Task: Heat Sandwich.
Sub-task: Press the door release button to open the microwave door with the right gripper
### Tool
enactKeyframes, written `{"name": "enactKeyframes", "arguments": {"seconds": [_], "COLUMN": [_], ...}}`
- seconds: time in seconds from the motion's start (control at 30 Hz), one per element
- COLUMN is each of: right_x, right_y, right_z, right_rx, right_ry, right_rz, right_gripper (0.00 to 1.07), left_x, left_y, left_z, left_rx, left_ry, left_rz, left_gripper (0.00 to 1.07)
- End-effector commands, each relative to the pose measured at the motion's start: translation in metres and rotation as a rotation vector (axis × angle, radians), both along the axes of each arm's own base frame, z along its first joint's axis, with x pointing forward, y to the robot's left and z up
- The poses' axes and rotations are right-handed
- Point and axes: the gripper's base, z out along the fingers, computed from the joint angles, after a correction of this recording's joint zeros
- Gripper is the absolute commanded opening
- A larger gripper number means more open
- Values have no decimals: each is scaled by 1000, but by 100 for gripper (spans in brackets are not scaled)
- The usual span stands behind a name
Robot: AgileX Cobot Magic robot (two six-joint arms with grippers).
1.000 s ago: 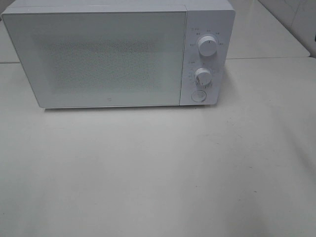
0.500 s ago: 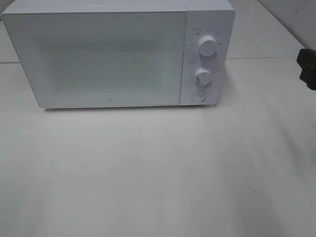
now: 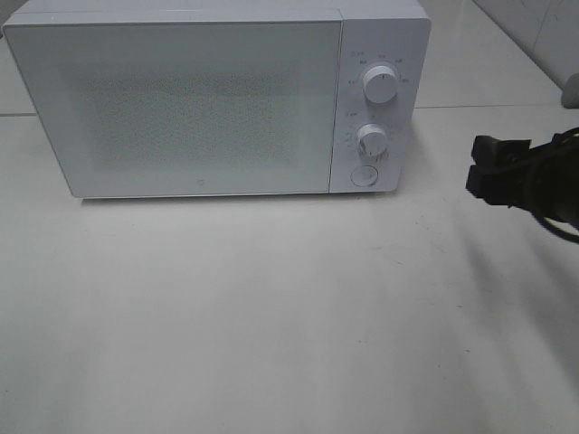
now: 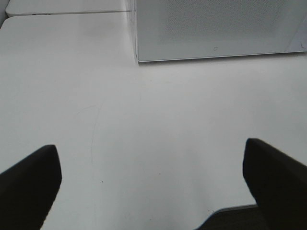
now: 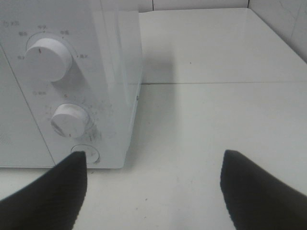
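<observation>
High view: one shut microwave (image 3: 181, 99) at upper left on the desk (image 3: 271, 316), two knobs (image 3: 380, 83), one button (image 3: 364, 175), right tool (image 3: 482, 165) at the right edge, jaws apart and empty; left wrist: left tool (image 4: 151, 146) spread wide over the desk; right wrist: jaws apart, facing the knobs; no sandwich in sight.

Microwave (image 3: 199, 99) on table (image 3: 271, 316), right tool (image 3: 476, 165) to its right

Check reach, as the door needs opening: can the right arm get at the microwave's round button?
Likely yes: the right gripper, jaws open, hangs right of the microwave with nothing between it and the button.
</observation>
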Motion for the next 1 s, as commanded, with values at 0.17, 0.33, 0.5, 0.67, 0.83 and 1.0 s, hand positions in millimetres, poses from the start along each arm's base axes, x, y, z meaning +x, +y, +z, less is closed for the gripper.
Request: {"name": "enactKeyframes", "arguments": {"seconds": [0.17, 0.33, 0.5, 0.67, 0.83, 1.0], "right_x": [-2, -3, 0, 2, 1, 0], "right_y": [25, 44, 69, 89, 105, 106], "right_z": [-12, -23, -30, -35, -38, -39], "right_rx": [-21, -52, -70, -62, -67, -65], "right_ry": [-13, 28, 53, 68, 77, 82], "right_rz": [10, 3, 29, 53, 77, 78], "right_gripper": [76, 76, 76, 76, 76, 76], "left_x": [-1, -1, -1, -1, -1, -1], "left_y": [-1, -1, -1, -1, -1, -1], "left_z": [1, 1, 1, 1, 1, 1], "left_rx": [-10, -10, -10, -10, -10, -10], "left_ry": [-15, -15, -15, -15, -15, -15], "left_rz": [3, 3, 3, 3, 3, 3], "left_gripper": [97, 97, 97, 97, 97, 97]}}
